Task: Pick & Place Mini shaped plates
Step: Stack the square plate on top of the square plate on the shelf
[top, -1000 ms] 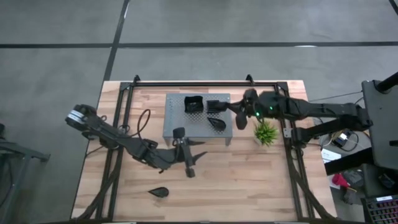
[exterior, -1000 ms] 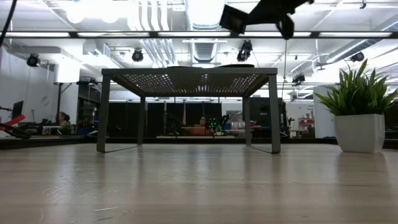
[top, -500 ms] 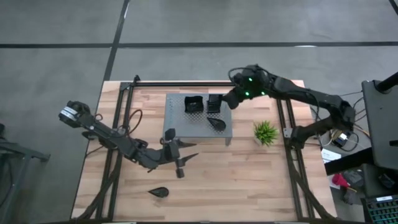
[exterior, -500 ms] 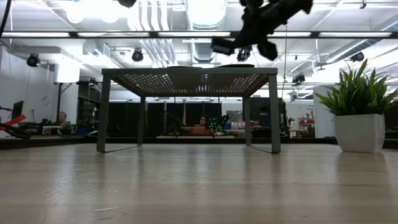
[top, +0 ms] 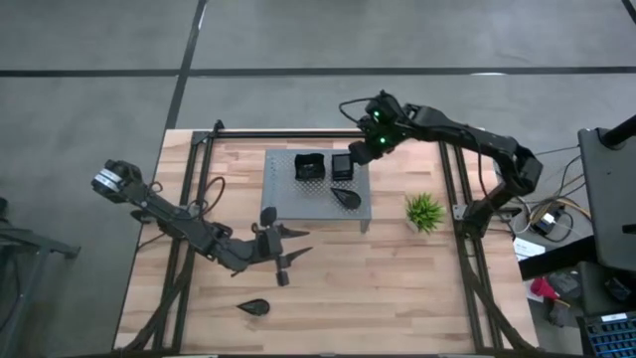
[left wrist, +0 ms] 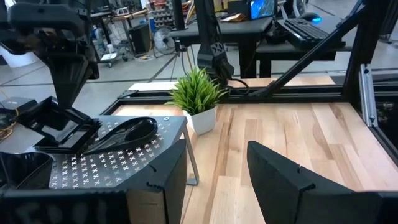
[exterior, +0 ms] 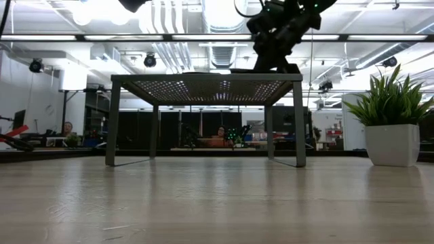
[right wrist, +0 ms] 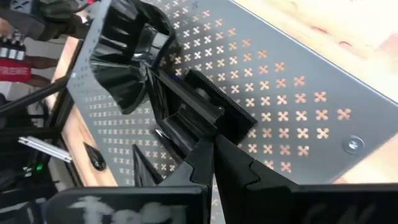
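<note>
The grey perforated rack point(top: 316, 204) carries three mini shaped plates: a flared square one point(top: 309, 166), a smaller square one point(top: 342, 165) and a teardrop one point(top: 346, 198). Another teardrop plate point(top: 254, 307) lies on the table near the front left. My right gripper point(top: 354, 156) is over the rack's far right part, shut on the smaller square plate point(right wrist: 205, 121). My left gripper point(top: 298, 242) hovers open over the table just in front of the rack's near edge, fingers point(left wrist: 280, 180) level and pointing right, with nothing between them. My right gripper pinches the smaller square plate's raised rim point(right wrist: 208, 138) between its two fingertips. The fingers slant down onto it from the table's far right side. The plate sits tilted, its lower side point(left wrist: 59, 146) on the rack beside the teardrop plate point(left wrist: 124, 130).
A small green plant in a white pot point(top: 424, 211) stands on the table right of the rack. Black frame rails point(top: 194, 199) run along the table's left, right and far sides. Bare wood lies in front of the rack.
My right gripper has swung toward the table's far edge and left, tipped further downward and sunk, bringing the square plate from up in the air down onto the rack top. My left gripper has drawn back a little toward the table's left, staying open.
</note>
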Action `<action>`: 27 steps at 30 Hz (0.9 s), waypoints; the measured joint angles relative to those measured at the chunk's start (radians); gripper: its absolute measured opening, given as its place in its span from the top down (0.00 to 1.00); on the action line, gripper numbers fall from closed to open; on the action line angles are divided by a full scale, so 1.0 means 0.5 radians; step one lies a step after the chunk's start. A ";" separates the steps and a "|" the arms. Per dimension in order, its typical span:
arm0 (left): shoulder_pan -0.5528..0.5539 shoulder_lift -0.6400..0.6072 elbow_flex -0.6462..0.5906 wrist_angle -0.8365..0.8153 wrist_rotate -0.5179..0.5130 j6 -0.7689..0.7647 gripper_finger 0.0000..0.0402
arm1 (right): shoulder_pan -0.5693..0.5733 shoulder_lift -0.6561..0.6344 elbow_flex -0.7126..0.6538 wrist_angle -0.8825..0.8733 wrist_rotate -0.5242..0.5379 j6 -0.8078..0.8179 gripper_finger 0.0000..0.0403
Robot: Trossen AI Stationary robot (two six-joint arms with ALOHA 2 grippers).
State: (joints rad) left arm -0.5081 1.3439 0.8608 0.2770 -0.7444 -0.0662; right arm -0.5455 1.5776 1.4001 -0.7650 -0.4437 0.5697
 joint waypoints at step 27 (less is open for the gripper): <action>-0.007 -0.008 0.000 0.000 0.000 0.006 0.59 | -0.003 0.003 -0.003 0.001 -0.050 -0.106 0.81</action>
State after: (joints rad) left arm -0.5117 1.3399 0.8608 0.2768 -0.7444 -0.0631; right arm -0.5468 1.5793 1.3987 -0.7644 -0.4686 0.5167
